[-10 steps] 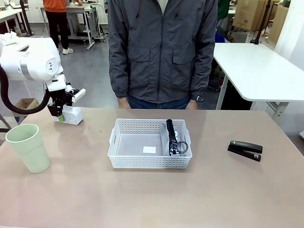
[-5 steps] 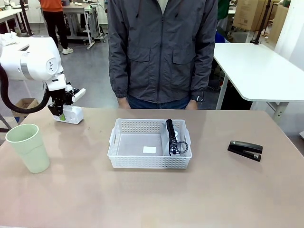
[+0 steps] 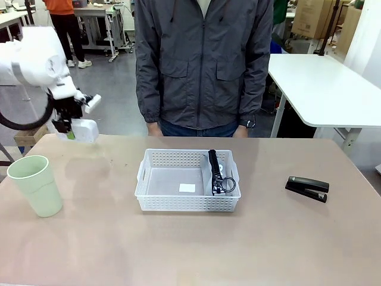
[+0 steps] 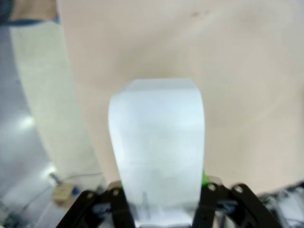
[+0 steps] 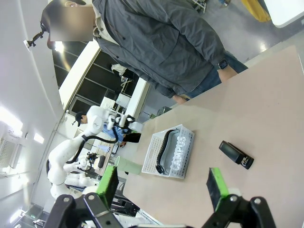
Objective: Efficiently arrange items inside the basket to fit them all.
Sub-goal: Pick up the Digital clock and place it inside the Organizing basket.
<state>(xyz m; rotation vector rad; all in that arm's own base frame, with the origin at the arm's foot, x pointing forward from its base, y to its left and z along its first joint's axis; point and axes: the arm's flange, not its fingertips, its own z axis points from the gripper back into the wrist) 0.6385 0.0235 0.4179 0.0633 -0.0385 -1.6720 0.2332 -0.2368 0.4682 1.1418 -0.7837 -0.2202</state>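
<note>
Cup (image 3: 34,185): stands at your left on the table (image 3: 119,250).
Left gripper (image 3: 68,128): clamped on the white box (image 3: 84,129), over the far left corner.
Basket (image 3: 178,204): centre, shoe (image 3: 217,174) in its right end.
Stapler (image 3: 306,188): lying right of the basket.
Right gripper (image 5: 164,184): wide apart, empty.

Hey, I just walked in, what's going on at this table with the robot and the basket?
The left pincer is shut on a small white box, holding it in the air over the table's far left corner. The white basket sits mid-table with a shoe on its side at its right end. The green cup and black stapler are on the table, outside the basket. The right pincer is open and empty. A person stands at the far side.
</note>
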